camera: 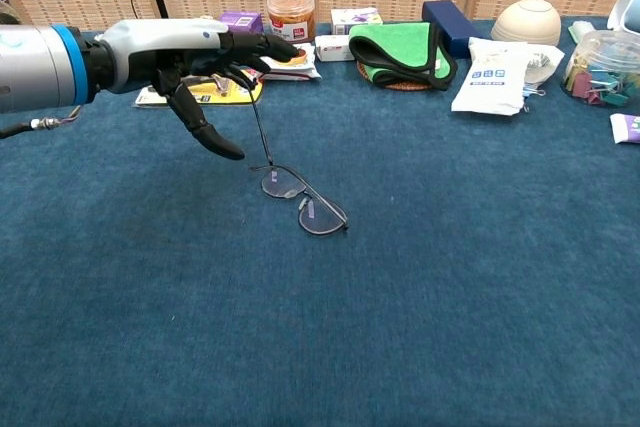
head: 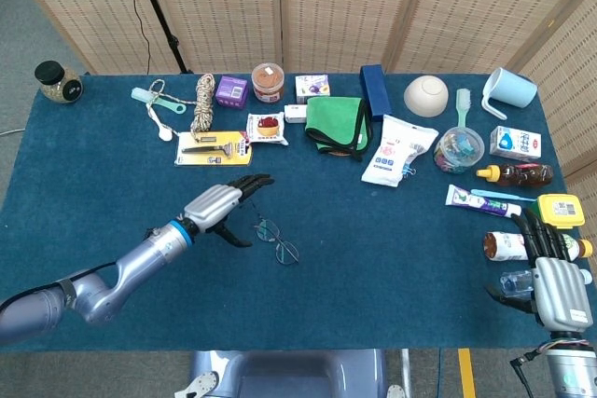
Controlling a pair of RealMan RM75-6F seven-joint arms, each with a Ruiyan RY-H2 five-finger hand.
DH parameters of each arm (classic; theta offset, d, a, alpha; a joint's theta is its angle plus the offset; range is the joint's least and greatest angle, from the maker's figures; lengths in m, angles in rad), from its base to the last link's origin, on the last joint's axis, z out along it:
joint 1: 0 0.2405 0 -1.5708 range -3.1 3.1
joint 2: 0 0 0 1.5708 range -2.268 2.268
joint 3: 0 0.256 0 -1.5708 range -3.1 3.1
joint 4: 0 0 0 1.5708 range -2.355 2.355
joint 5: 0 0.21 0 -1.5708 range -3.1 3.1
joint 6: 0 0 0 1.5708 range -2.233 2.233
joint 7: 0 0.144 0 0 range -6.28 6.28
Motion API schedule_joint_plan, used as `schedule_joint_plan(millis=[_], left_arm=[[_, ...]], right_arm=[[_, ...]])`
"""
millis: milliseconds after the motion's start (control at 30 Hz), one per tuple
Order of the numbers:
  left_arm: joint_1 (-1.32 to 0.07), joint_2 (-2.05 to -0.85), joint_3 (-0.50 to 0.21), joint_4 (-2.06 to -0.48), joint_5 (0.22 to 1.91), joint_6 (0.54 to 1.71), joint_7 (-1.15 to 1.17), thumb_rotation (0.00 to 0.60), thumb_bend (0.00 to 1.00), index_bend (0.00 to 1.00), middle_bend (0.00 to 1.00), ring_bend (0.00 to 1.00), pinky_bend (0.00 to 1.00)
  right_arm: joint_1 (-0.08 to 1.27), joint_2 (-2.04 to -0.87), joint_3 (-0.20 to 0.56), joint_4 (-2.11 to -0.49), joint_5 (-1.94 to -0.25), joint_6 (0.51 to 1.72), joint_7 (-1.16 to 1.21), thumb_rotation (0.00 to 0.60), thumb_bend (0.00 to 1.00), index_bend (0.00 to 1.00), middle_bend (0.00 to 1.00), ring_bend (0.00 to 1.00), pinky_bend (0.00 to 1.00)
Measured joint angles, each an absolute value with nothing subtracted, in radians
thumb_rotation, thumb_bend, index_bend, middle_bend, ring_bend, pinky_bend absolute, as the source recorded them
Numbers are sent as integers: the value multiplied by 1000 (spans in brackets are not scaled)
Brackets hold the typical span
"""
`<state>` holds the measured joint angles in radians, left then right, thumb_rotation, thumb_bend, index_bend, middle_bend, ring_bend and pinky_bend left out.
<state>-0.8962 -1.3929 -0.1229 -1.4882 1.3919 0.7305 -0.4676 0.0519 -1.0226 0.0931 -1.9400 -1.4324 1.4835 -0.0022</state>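
Seen from the head camera, the left hand (head: 216, 205) is hovering low over the blue table (head: 93, 174), fingers spread and holding nothing, just left of a pair of glasses (head: 276, 240) that is lying near the table's middle. A razor on a yellow card (head: 211, 147) is lying beyond the hand, a green cloth (head: 334, 121) further right. At the far right edge the right hand (head: 554, 279) is hovering with fingers extended beside a brown bottle (head: 508, 246); whether it is gripping anything cannot be told. From the chest camera, the left hand (camera: 190, 57) is reaching in from the left, its thumb pointing down and its fingers (camera: 262, 46) stretching past the glasses' (camera: 303, 202) raised temple arm, which is standing up just beside them; contact cannot be told. The lenses are lying flat on the cloth-covered table (camera: 450, 277).
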Motion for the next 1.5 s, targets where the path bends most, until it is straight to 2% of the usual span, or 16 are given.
schedule_joint_plan(millis=[533, 933, 1167, 1333, 1500], left_arm=[[-904, -1426, -74, -1524, 1485, 708, -611, 600, 25, 0, 0, 0, 0], [-910, -1472, -49, -1517, 1495, 710, -442, 600, 25, 0, 0, 0, 0], [-909, -1518, -41, -1515, 1444, 698, -312, 600, 25, 0, 0, 0, 0], [-905, -1541, -44, -1519, 1417, 698, -287, 600, 24, 0, 0, 0, 0], [-883, -1570, -53, -1513, 1419, 752, -310, 581, 25, 0, 0, 0, 0]], right_arm=[[46, -1022, 91, -1927, -1429, 1488, 17, 600, 0, 33, 0, 0, 0], [34, -1014, 89, -1916, -1435, 1502, 45, 600, 0, 33, 0, 0, 0], [29, -1012, 87, -1911, -1436, 1506, 56, 600, 0, 32, 0, 0, 0], [26, -1009, 88, -1909, -1437, 1509, 60, 600, 0, 33, 0, 0, 0], [25, -1007, 87, -1910, -1440, 1509, 62, 600, 0, 32, 0, 0, 0]])
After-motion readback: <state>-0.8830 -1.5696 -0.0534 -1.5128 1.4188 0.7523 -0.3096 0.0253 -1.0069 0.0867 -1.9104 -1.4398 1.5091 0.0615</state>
